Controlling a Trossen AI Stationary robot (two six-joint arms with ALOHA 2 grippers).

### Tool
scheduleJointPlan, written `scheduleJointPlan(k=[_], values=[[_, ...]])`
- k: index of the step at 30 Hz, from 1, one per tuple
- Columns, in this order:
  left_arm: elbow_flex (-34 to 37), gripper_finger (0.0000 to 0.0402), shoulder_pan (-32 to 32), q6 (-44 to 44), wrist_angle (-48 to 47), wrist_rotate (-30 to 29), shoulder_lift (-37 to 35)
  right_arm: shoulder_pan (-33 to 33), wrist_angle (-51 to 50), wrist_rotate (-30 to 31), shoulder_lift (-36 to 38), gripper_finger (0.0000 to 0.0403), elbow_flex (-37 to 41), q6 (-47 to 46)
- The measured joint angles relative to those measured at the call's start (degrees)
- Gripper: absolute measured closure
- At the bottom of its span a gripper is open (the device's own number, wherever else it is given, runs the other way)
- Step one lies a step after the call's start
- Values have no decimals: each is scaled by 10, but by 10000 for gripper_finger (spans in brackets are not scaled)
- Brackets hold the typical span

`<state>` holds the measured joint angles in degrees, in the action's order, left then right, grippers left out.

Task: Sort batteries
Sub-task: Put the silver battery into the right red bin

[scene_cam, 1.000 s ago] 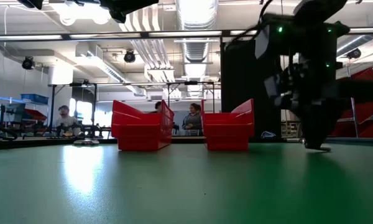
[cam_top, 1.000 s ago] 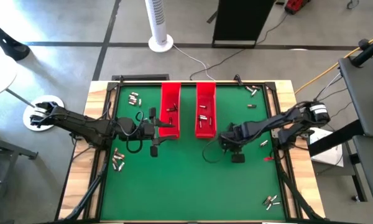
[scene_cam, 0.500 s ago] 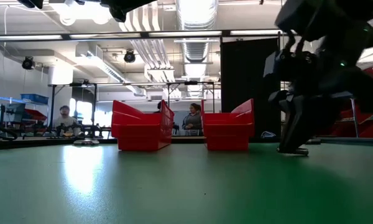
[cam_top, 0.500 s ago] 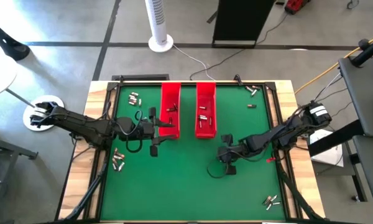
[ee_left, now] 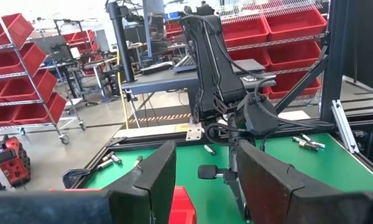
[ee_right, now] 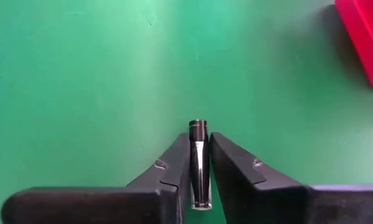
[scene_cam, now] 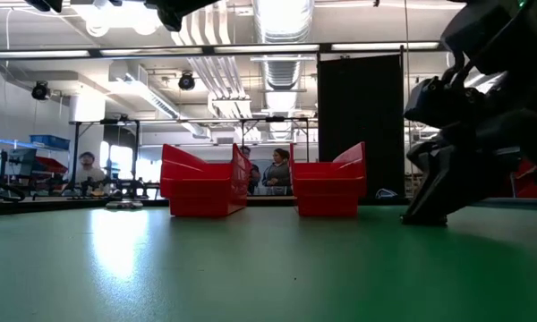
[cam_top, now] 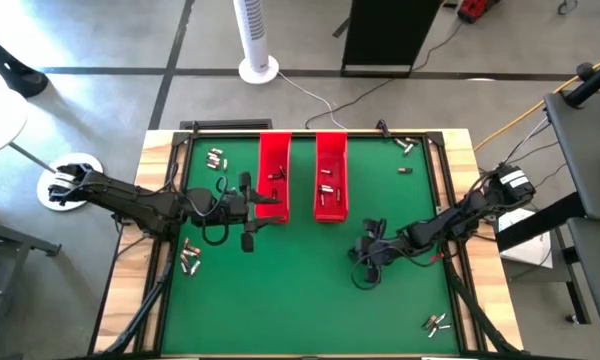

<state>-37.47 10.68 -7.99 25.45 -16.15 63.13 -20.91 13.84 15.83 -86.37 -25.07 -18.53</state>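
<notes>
Right hand (ee_right: 199,177): we see it clenched on one slim silvery cylinder battery with a dark end (ee_right: 198,163), gripped lengthwise between the two dark fingers (ee_right: 168,174); in the high view this hand (cam_top: 363,262) sits low over the green tabletop (cam_top: 290,300), below the right tray and well apart from it.
Left hand (ee_left: 205,180): we see its fingers spread apart with nothing between them; in the high view it (cam_top: 248,212) sits just beside the left tray's lower end.
Trays: two long red plastic rectangular trays, left (cam_top: 272,175) and right (cam_top: 330,175), stand side by side at the tabletop's far middle; each has a few small batteries inside.
Loose batteries: small silvery clusters lie near the far-left corner (cam_top: 216,157), the left edge (cam_top: 189,256), the far-right corner (cam_top: 404,145) and the near-right corner (cam_top: 437,322).
Low view: right arm's dark hand (scene_cam: 434,192) is down at the green surface, right of the trays.
Background: people sit behind the trays in the room (scene_cam: 277,172).
</notes>
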Motion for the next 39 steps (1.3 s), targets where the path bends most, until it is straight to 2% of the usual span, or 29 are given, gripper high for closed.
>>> scheduleJointPlan(k=[6, 15, 25, 29, 33, 39], values=[[0, 252, 0, 0, 0, 0, 0, 0, 41, 8, 0, 326, 19, 0], [0, 252, 0, 0, -3, 0, 5, 0, 89, 19, 0, 349, 51, -1], [0, 252, 0, -5, -2, 0, 5, 0, 101, 24, 0, 350, 68, -9], [0, 252, 1, -2, -14, -29, -7, 0, 99, 24, 0, 364, 68, -6], [0, 252, 2, 9, -65, -34, -37, 0, 62, 22, 0, 370, 52, -17], [9, 252, 2, -5, -103, -34, -64, 1, -41, 22, -1, 369, -16, 7]])
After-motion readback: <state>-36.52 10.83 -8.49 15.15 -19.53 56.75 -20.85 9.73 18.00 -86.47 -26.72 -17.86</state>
